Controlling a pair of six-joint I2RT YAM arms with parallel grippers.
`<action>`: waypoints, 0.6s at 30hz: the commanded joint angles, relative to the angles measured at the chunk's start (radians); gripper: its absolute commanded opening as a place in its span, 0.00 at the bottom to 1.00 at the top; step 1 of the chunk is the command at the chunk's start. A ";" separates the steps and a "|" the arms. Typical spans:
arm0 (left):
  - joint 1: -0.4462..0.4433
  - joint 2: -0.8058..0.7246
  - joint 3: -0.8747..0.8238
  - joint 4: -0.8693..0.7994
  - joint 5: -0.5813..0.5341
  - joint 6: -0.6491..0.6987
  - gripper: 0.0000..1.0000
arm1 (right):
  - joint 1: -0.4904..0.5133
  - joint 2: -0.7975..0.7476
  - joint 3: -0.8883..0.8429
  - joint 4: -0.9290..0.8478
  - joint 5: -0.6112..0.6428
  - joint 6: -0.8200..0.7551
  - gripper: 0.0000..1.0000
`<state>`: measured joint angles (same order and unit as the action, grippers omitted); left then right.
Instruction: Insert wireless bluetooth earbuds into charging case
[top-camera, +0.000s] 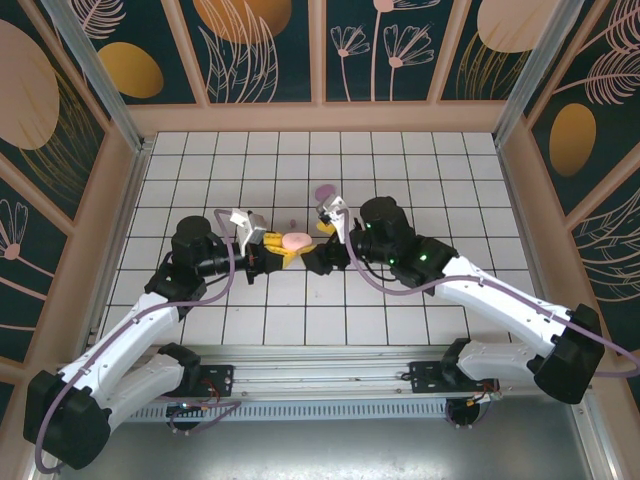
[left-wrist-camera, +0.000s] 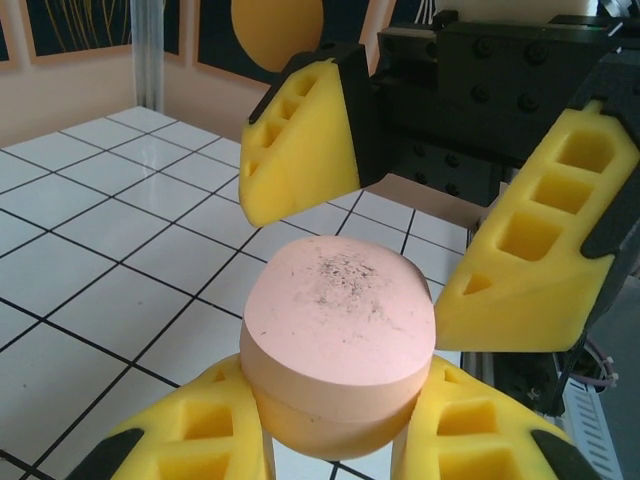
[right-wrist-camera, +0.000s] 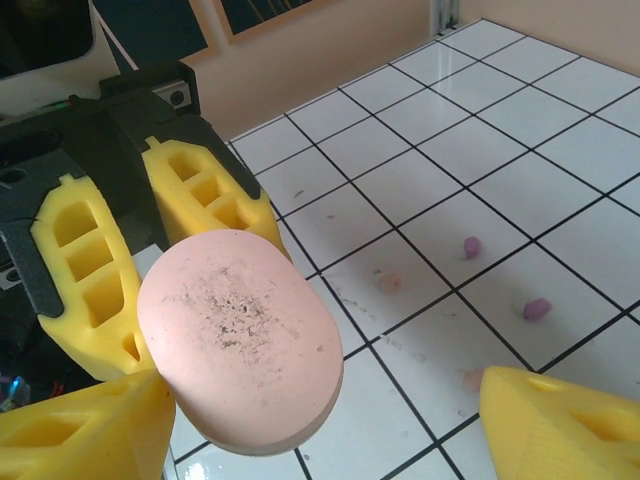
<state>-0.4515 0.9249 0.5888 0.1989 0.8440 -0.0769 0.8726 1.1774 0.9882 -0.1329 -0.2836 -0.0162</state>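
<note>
Pink case (left-wrist-camera: 338, 310) clamped in L hand (left-wrist-camera: 335, 410), R hand (right-wrist-camera: 325, 400) agape — earbuds (right-wrist-camera: 470, 246) on table (right-wrist-camera: 560, 130)

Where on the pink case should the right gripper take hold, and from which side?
Probably at the free end of the pink case, away from the left gripper, whose fingers are shut on its other end. The open right gripper should come head-on from the opposite side and close on the curved side walls: the broad flat face gives no hold.
</note>
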 joint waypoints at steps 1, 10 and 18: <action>-0.009 -0.006 -0.017 0.011 0.078 0.006 0.05 | -0.052 0.000 0.017 0.103 0.027 0.043 0.78; -0.009 -0.003 -0.009 0.010 0.065 0.003 0.04 | -0.081 0.010 0.015 0.117 -0.004 0.064 0.78; -0.008 -0.008 -0.013 0.009 -0.029 -0.038 0.02 | -0.081 -0.018 0.010 0.122 -0.036 0.085 0.78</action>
<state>-0.4549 0.9283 0.5732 0.1867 0.8482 -0.0883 0.7937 1.1809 0.9882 -0.0483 -0.2916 0.0437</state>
